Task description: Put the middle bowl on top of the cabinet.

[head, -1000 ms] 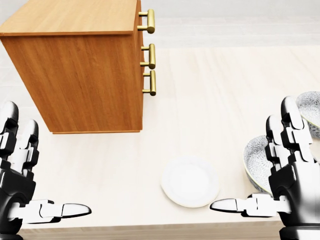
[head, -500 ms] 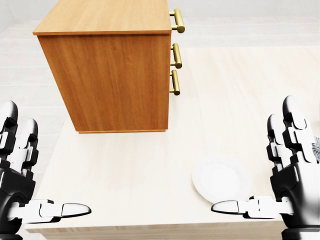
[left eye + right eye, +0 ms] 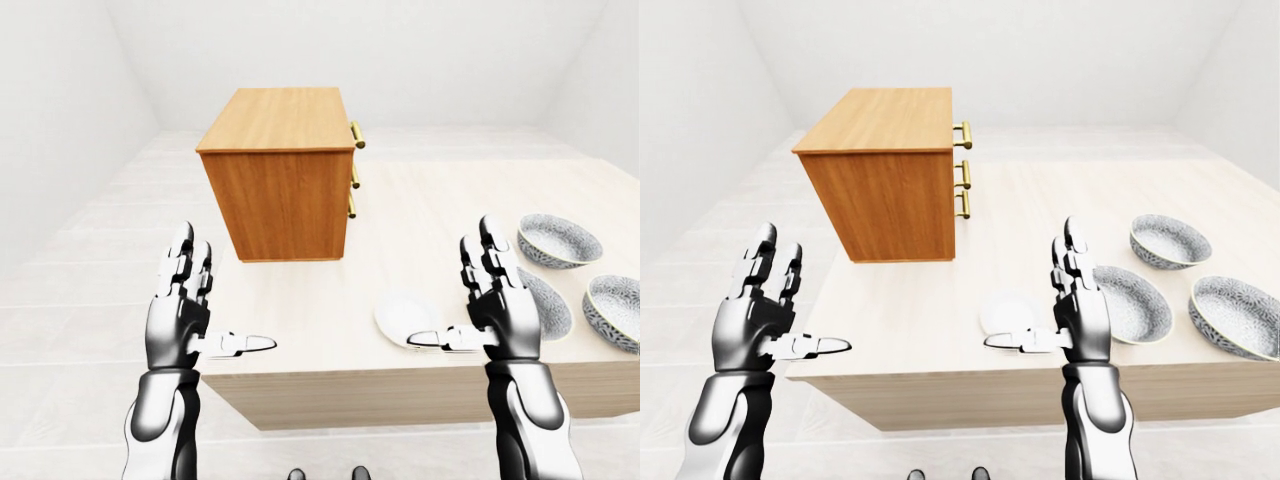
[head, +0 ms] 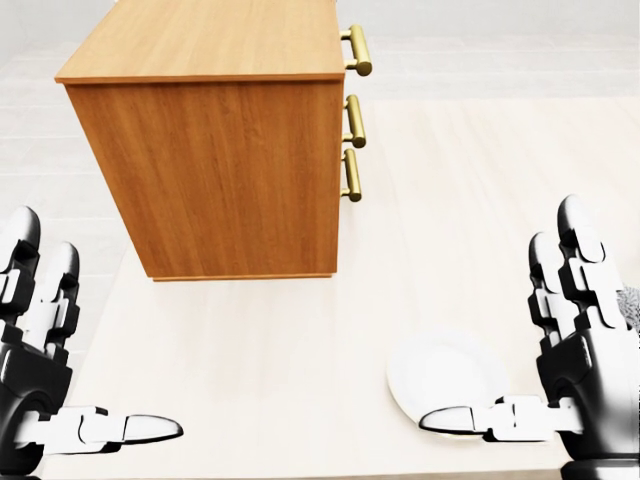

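Both hands empty, nothing gripped. L hand [image 3: 748, 333] spread wide, fingers up, thumb pointing inward, held by the left corner of the table [image 4: 250, 380]. R hand [image 3: 1085, 325] likewise splayed, thumb toward the L hand, over the table's near edge.

Cabinet [image 4: 210, 170] stands on the table beyond both hands, closer to the L one; top bare, brass handles [image 4: 355, 120] on the side facing the R hand.

White plate [image 4: 445, 372] just left of the R hand, under its thumb tip in head view.

Three patterned bowls right of the R hand: near bowl [image 3: 1132, 303] just beside it, far bowl [image 3: 1170, 240] beyond, outer bowl [image 3: 1238, 316] further right. Can't tell which counts as middle. All on the table, none touched.
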You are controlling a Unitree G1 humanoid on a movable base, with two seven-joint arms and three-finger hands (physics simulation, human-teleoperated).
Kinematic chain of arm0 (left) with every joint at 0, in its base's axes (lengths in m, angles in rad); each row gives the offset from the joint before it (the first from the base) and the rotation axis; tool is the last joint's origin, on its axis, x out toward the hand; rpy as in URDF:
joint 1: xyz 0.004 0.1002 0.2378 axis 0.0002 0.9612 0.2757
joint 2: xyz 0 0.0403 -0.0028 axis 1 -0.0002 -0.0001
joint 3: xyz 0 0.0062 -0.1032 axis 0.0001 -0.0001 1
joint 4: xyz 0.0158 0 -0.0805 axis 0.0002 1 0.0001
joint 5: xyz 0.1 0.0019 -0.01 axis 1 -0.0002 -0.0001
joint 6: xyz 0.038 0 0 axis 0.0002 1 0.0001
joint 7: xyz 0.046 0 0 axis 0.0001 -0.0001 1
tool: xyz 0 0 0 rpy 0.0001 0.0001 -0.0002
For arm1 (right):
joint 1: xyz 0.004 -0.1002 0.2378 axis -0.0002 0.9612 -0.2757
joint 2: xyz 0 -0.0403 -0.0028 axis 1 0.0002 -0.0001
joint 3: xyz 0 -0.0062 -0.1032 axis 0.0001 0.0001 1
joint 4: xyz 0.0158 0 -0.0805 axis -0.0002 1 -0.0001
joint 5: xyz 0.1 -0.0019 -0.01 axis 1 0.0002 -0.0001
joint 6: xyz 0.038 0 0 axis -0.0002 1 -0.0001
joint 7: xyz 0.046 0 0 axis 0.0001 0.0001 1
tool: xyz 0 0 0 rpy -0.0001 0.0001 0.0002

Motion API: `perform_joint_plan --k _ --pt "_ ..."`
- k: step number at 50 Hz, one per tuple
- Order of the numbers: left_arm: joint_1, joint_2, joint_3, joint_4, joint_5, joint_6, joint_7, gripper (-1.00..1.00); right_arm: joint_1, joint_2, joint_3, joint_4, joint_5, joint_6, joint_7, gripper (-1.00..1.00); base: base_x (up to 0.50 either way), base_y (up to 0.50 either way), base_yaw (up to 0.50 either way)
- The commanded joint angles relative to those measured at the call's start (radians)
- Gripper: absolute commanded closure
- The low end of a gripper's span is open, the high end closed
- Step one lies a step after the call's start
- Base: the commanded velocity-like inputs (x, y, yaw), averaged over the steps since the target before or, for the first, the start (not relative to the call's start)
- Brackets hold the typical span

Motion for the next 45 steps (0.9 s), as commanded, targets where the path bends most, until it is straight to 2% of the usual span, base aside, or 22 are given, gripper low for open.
perform_joint_plan --k 1,6,19,29,40,45 --pt "0.009 -0.002 0.002 -0.007 -0.001 0.000 -0.014 -1.00 0.003 0.001 0.007 0.003 -0.007 0.000 0.005 -1.00 0.38 0.00 0.00" --pt "0.002 -0.002 0.007 -0.003 -0.001 0.000 -0.012 -1.00 0.004 0.003 0.007 0.001 -0.005 0.000 0.006 -1.00 0.34 0.00 0.00" --pt "0.007 -0.005 0.014 -0.013 -0.003 0.000 -0.012 -1.00 0.010 0.003 0.013 0.000 -0.008 0.000 0.008 -1.00 0.03 0.00 0.00" --pt "-0.001 -0.003 0.011 0.013 0.004 0.000 -0.008 -1.00 0.010 0.005 0.010 0.006 -0.009 0.000 0.005 -1.00 0.41 0.00 0.00" --pt "-0.012 0.001 0.018 0.029 -0.001 0.000 -0.003 -1.00 0.010 0.003 0.019 0.009 -0.012 0.000 0.007 -1.00 0.09 0.00 0.00" --pt "-0.011 0.001 0.017 0.024 0.000 0.000 -0.001 -1.00 0.015 0.004 0.025 0.012 -0.018 0.000 0.009 -1.00 0.39 0.00 0.00"
